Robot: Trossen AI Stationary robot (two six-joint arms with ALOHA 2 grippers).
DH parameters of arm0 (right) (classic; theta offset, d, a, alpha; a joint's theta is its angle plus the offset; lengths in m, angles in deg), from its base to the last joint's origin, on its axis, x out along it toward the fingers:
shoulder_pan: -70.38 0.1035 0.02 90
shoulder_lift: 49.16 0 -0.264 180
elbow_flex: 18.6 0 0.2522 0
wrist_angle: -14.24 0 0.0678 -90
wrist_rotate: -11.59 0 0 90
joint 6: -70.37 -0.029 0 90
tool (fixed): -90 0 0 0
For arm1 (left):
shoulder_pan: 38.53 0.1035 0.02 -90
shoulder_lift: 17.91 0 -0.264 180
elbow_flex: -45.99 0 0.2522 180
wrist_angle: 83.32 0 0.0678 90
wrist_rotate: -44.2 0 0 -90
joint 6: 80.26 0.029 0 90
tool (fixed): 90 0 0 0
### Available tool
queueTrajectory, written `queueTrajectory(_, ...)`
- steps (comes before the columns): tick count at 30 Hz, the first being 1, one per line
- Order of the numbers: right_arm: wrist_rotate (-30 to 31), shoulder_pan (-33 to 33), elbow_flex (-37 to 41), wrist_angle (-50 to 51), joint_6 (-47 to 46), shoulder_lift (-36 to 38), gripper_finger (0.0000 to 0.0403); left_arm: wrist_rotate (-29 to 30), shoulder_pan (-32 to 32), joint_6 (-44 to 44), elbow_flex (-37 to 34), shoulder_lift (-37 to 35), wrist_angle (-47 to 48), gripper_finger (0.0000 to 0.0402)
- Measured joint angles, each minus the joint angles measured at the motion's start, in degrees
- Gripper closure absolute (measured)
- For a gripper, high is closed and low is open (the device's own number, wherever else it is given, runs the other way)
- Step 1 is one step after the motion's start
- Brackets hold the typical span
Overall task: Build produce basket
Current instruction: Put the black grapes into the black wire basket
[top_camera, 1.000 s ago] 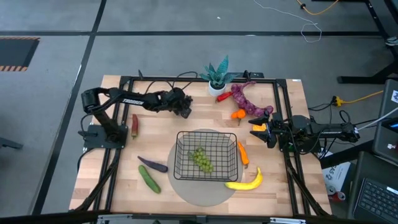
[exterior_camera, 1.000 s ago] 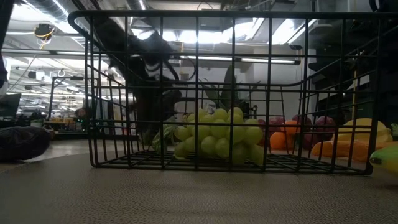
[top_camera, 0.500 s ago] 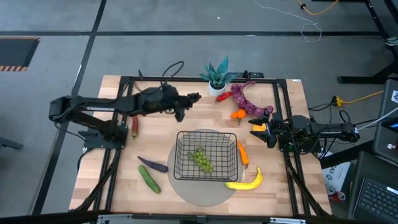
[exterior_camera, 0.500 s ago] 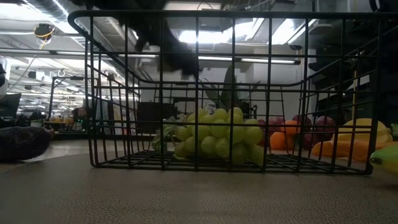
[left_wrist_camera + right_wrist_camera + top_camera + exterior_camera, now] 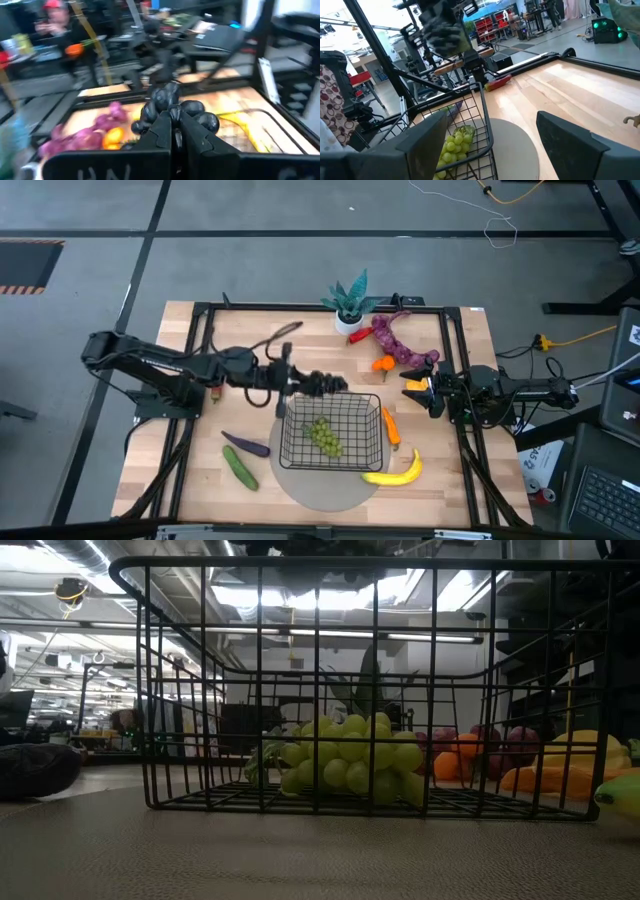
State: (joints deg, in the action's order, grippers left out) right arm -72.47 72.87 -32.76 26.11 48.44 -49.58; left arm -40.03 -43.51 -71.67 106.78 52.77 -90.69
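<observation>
Moved: left gripper [image 5: 338, 386] swung from table's far side to basket [image 5: 371, 452] rim.
Grip: clamped on dark grapes [image 5: 172, 107].
Basket: just ahead, below; green grapes [image 5: 322, 435] inside.
Right gripper [image 5: 418, 393]: wide, idle.
Meaning: drop next, likely.

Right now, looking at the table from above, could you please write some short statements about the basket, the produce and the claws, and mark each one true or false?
1. The green grapes lie inside the basket. True.
2. The left claw is shut on the dark grapes. True.
3. The banana is in the basket. False: it lies on the table outside the basket.
4. The right claw holds the carrot. False: it is open and empty.
5. The cucumber lies outside the basket. True.
</observation>
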Motion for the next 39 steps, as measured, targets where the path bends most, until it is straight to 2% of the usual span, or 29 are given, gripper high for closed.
queueTrajectory(6, 0.0, 0.0, 0.0, 0.0, 0.1, 0.0, 0.0093, -5.9, -1.0, 5.6, 0.0, 2.7, -0.5, 0.0398)
queueTrajectory(15, 0.6, 0.0, 0.0, -0.1, 1.3, 0.0, 0.0093, -13.1, -1.1, 11.5, 0.0, 7.0, -7.6, 0.0397)
queueTrajectory(22, 2.0, 0.0, 0.0, -0.4, 1.5, 0.0, 0.0093, -13.9, -0.5, 11.4, 0.0, 9.6, -10.6, 0.0396)
queueTrajectory(28, 2.0, 0.0, 0.0, -0.4, 1.5, 0.0, 0.0093, -14.0, -0.3, 11.5, 0.0, 12.2, -17.0, 0.0384)
queueTrajectory(39, 2.1, 0.0, 0.0, -0.4, 2.9, 0.0, 0.0092, -14.0, -0.3, 11.5, 0.0, 13.2, -18.7, 0.0364)
